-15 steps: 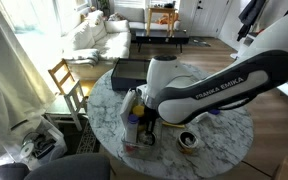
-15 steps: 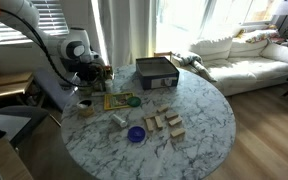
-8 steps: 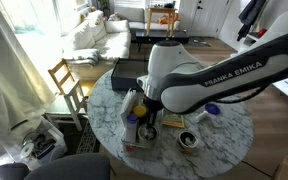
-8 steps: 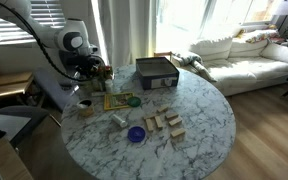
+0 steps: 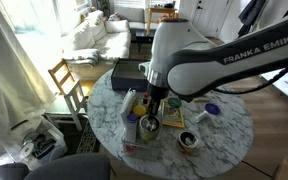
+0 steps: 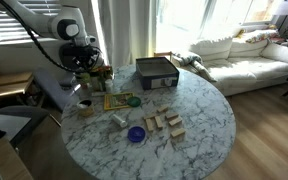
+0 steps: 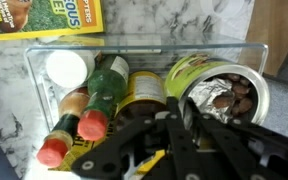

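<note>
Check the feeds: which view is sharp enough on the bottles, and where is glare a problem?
Wrist view: bottles and clear bin sharp, evenly lit; shut gripper a dark, blurred mass up close. In an exterior view the curtained window washes out to white. In an exterior view the far windows blow out too.

White sofa (image 6: 246, 52), wooden chair (image 5: 66, 82), sunlit curtained windows (image 6: 199, 15), wood floor (image 5: 94, 75)

We log a black tool (image 7: 180, 125). Just beyond it: red-capped bottles (image 7: 92, 125), one of them green, a white lid (image 7: 66, 68), a lime-green can (image 7: 189, 72) with brown contents. Farther beyond is a yellow-green book (image 7: 44, 15). The table (image 7: 4, 90) is white marble with grey veins.
</note>
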`<state>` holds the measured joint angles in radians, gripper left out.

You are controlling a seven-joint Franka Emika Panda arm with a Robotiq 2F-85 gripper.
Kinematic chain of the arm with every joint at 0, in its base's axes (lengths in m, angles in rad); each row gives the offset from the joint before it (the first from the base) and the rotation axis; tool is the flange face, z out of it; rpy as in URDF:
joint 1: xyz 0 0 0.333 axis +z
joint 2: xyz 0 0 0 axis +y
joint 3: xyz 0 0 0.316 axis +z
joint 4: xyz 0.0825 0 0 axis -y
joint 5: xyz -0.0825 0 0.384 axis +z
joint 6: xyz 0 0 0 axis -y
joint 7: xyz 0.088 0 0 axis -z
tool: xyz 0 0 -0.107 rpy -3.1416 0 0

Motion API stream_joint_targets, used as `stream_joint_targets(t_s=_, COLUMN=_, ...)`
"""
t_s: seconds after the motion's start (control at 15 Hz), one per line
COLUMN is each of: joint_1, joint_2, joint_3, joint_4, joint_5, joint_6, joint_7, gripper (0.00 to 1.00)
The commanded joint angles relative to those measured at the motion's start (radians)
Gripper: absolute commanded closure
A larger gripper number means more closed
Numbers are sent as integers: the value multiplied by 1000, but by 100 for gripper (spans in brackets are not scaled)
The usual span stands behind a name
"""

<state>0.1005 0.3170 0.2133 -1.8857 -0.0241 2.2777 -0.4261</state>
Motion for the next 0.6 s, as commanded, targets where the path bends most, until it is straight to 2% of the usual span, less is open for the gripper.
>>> stream_joint_targets(t_s=0.0, joint_1=-29, joint_2=-105, joint_3=1, joint_4=-36, joint_5=60, joint_6=-28, joint_7=-54, gripper=97)
stream_joint_targets(t_s=0.2, joint_1=-50, joint_2=-181, joint_3=-4, joint_4=-58, joint_5=122, joint_6=-64, joint_7=-116, gripper=97)
stream_joint_targets(t_s=0.53, joint_1=-67, joint_2=-320, joint_3=-49, joint_4=-193, joint_5=204, joint_6=-79, joint_7=-231, gripper=97)
